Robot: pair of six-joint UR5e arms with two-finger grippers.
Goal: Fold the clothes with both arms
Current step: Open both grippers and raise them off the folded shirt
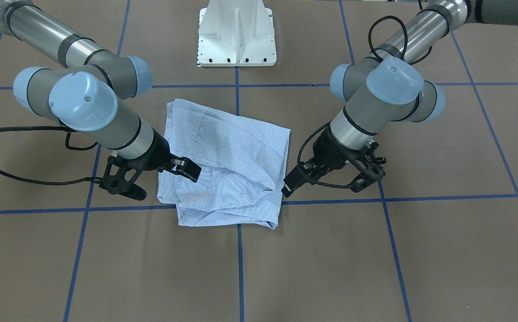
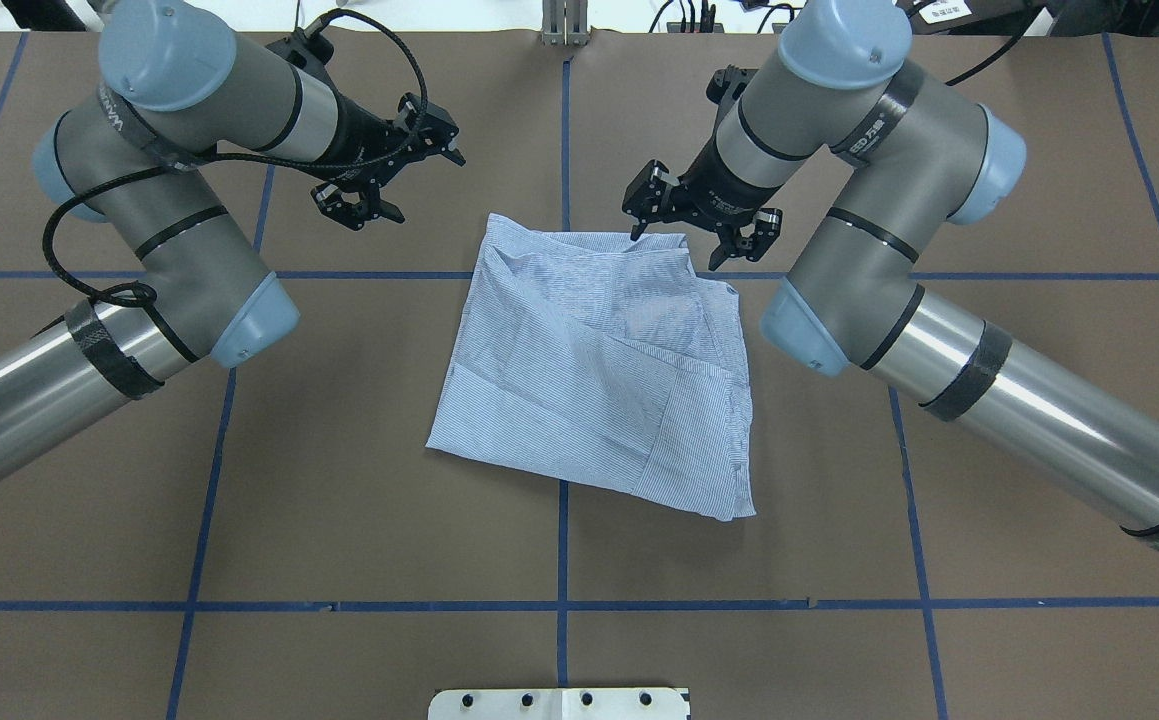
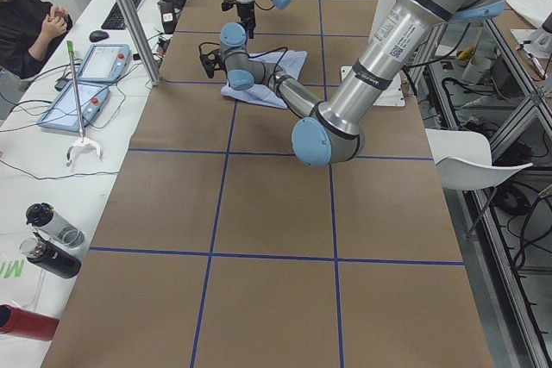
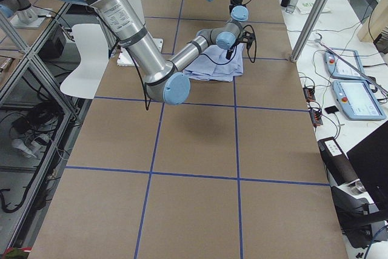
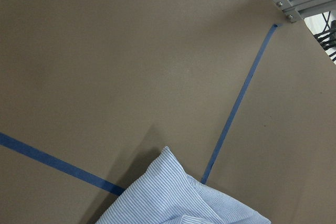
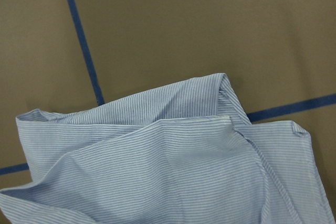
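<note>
Shirt (image 1: 227, 165) of light blue, finely striped cloth, folded to a rough rectangle of several creased layers, lying flat on the brown bench (image 1: 375, 268) between the two grippers. The left gripper (image 1: 321, 190) has its fingers spread wide and holds nothing. The shirt's side edge lies just beside its inner finger (image 1: 292, 181); the two do not touch. Its outer finger is over bare bench, on the side away from the shirt. The left wrist view shows only one corner of the shirt, at its lower edge, with blue tape lines (image 5: 239, 103) crossing the bench beyond that corner. The right gripper (image 1: 169, 188) is likewise spread wide and empty. One of its fingers (image 1: 189, 170) reaches over the opposite side edge of the shirt, and the other is over bare bench outside that edge. The right wrist view looks down on stacked, striped folds directly below the right gripper, with bare bench and tape past them. Seen from overhead, both grippers are at the end of the shirt away from the white pedestal base (image 1: 236, 36), and the shirt extends from them toward that base.
</note>
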